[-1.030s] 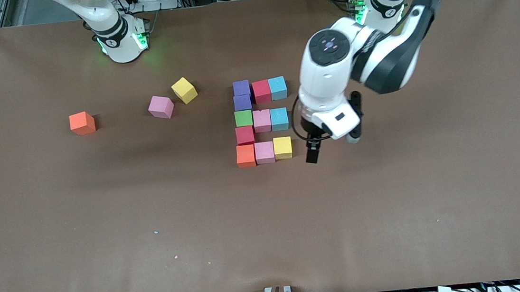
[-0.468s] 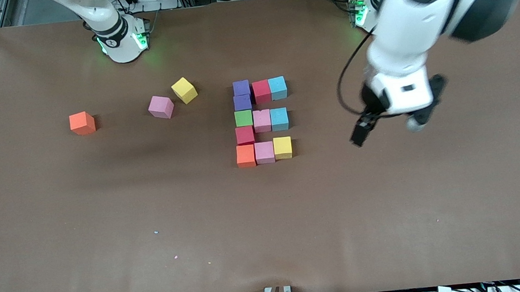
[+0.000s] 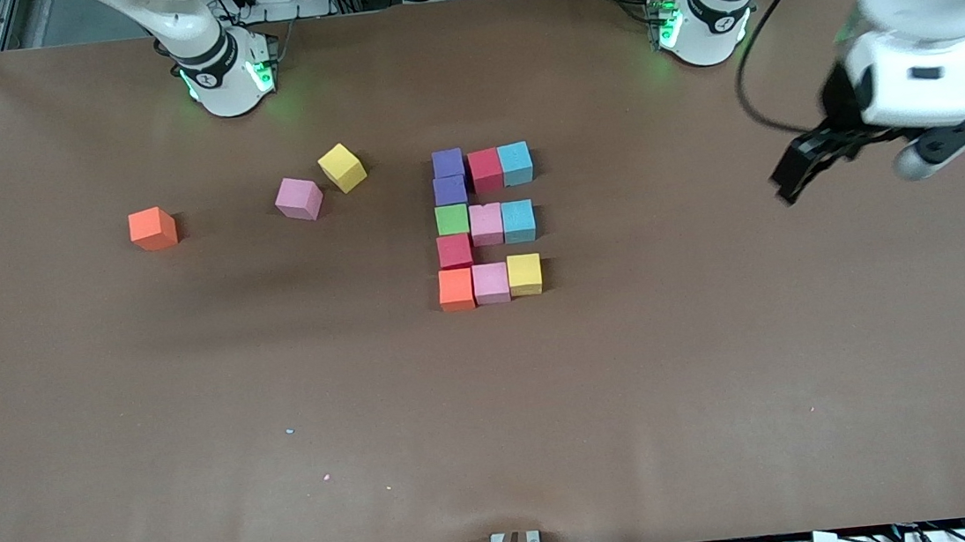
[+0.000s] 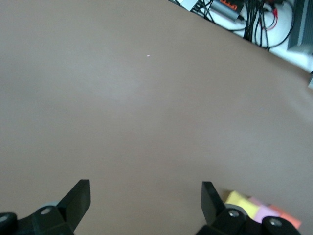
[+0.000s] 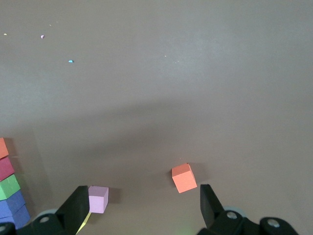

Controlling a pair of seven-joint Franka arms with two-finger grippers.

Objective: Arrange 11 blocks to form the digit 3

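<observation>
While the brown table [image 3: 194,405] lies broad under the front camera, eleven foam blocks sit packed together near its middle. Two purple blocks [image 3: 449,176] head a column, and below them come a green block [image 3: 452,219], a crimson block [image 3: 454,251] and an orange block [image 3: 456,289], each nearer to the camera than the last. Three short rows run from that column toward the left arm's end: a second crimson block [image 3: 485,170] with a light blue block [image 3: 515,162]; a pink block [image 3: 486,224] with another light blue block [image 3: 518,221]; and a pink block [image 3: 491,283] with a yellow block [image 3: 524,274]. Toward the right arm's end, well apart from the group, three loose cubes lie tilted: a spare yellow cube [image 3: 342,168], a spare pink cube [image 3: 299,198] just beside it, and a spare orange cube [image 3: 153,228] farther off. The left gripper [image 3: 794,173] hangs over bare table at the left arm's end, holding nothing.

From the left wrist, the left gripper's fingers [image 4: 73,200] stand wide apart over plain brown surface, with the yellow, pink and orange row showing at one corner.

From the right wrist, the right gripper [image 5: 142,208] is spread wide and empty, high above the spare pink and orange cubes, and the column's edge shows at the frame's side.
</observation>
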